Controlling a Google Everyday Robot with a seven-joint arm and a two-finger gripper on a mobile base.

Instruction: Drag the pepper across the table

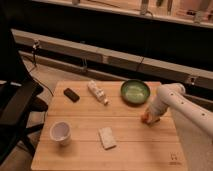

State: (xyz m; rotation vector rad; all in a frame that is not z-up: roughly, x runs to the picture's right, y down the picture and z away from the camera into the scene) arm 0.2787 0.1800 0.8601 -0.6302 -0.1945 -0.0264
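The pepper (145,118), small and orange-red, lies on the light wood plank table (110,150) near its right edge, just below the green bowl (135,92). My gripper (150,116) is at the end of the white arm that reaches in from the right. It is down at the table top, right at the pepper and partly covering it. A small dark mark (173,156) sits near the table's front right corner.
A white cup (60,132) stands at the front left. A white flat packet (106,138) lies at front centre. A white bottle (97,92) lies on its side at the back, next to a black object (71,94). A black chair (15,107) stands at the left.
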